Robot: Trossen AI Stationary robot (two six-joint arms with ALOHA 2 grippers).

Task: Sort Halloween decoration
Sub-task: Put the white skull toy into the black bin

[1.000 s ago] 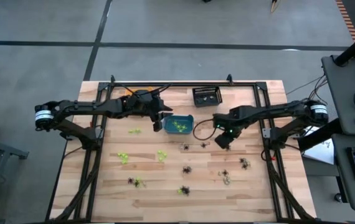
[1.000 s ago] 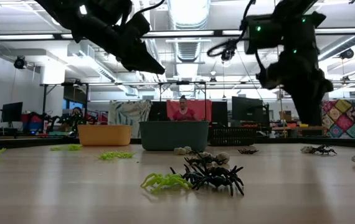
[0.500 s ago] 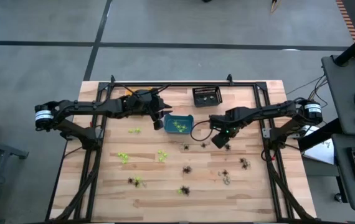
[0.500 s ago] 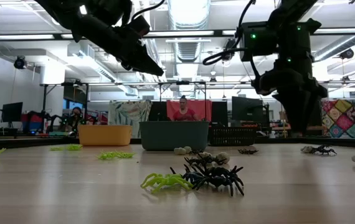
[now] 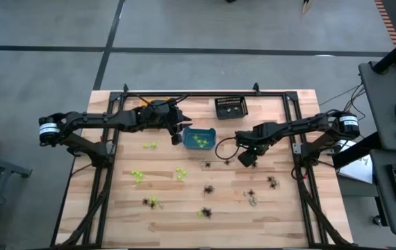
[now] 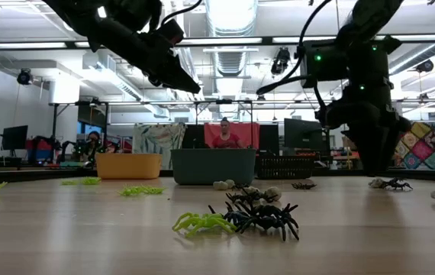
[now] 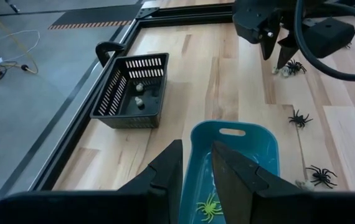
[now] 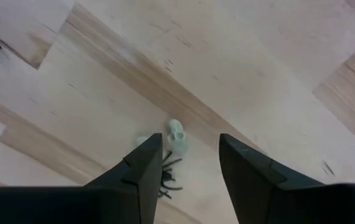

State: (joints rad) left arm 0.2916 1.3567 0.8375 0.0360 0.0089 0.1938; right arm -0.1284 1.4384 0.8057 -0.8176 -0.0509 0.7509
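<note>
Small spider trinkets lie scattered on the wooden table: lime green ones (image 5: 137, 176), black ones (image 5: 208, 189), and a green and black cluster (image 6: 236, 218) close to the low camera. My right gripper (image 5: 245, 158) is open and points down, just above a pale trinket (image 8: 176, 132) and a black spider (image 8: 168, 175) that lie between its fingers. My left gripper (image 5: 177, 136) is open and empty, and hovers by the far left corner of the teal bin (image 5: 199, 139). That bin holds lime green spiders (image 7: 208, 205).
The black slotted bin (image 5: 231, 107) stands near the far edge and holds pale trinkets (image 7: 139, 93). An orange bin (image 6: 128, 165) shows in the low view, left of the teal one. A black frame rail (image 5: 191, 93) runs along the far edge. A person sits in the room beyond.
My right gripper has shifted slightly toward the table's left and has come down closer to the table, over the pale trinket. The trinkets and bins have stayed in place.
</note>
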